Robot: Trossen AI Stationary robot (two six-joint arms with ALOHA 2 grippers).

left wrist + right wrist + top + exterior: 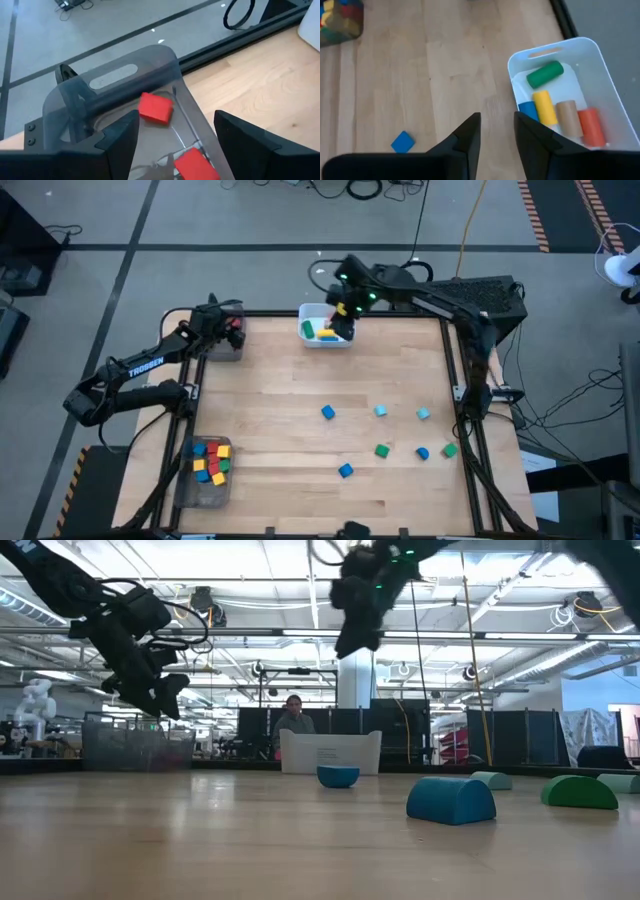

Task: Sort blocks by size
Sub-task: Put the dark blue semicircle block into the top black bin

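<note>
Left gripper (172,137) hovers over the grey tray (125,75) at the table's far-left corner, jaws wide and empty, two red blocks (155,107) inside. Right gripper (495,132) hangs beside the white bin (597,52), jaws narrow, nothing between them; bin holds cylinders (545,74). Small blocks (383,450) lie scattered on the table (280,400).

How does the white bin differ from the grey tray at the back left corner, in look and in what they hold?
The white bin is opaque white; the grey tray is clear, so the floor shows through its wall. The bin holds long cylinders in green, yellow, tan, red and blue; the tray holds red blocks with flat faces. The right gripper hangs over the bin, the left gripper over the tray. Both stand at the table's far edge.
</note>
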